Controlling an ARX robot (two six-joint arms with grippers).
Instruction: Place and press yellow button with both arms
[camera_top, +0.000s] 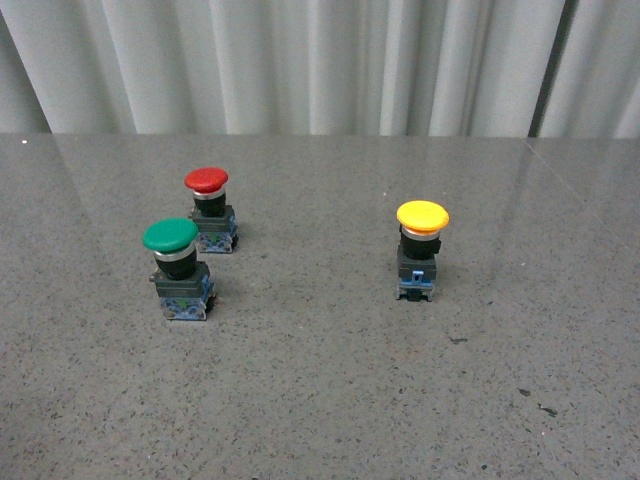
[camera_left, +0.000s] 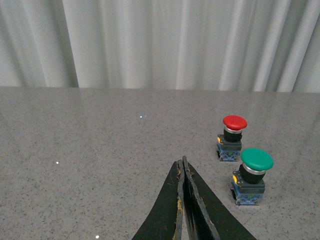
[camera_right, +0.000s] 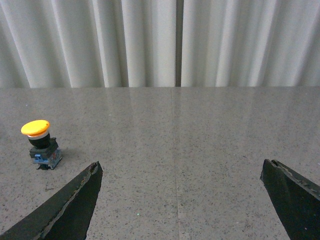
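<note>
1. Here, the yellow button (camera_top: 421, 250) stands upright on the grey speckled tabletop (camera_top: 320, 400), right of centre in the front view.
2. Its long axis runs vertically: the yellow-orange cap faces straight up, the dark body sits beneath it, and the blue-grey base rests on the tabletop. We see no lean to either side.
3. It stands alone, well apart from the green button (camera_top: 176, 268) and the red button (camera_top: 210, 210), which are on the left of the front view.
4. Those two are near each other, the green one closer to the camera and the red one just behind it. Both are upright with their caps up.
5. In the left wrist view, the left gripper (camera_left: 183, 170) has its two flat black fingers pressed together with nothing between them. It hangs above bare tabletop, with the red button (camera_left: 231, 137) and green button (camera_left: 252, 176) off to one side.
6. In the right wrist view, the right gripper (camera_right: 181, 163) is spread wide and holds nothing.
7. We see the yellow button (camera_right: 40, 145) in that view too, cap up, ahead of one finger and outside the gap, touching neither finger.
8. A pale pleated curtain (camera_top: 300, 60) hangs behind the tabletop.
</note>
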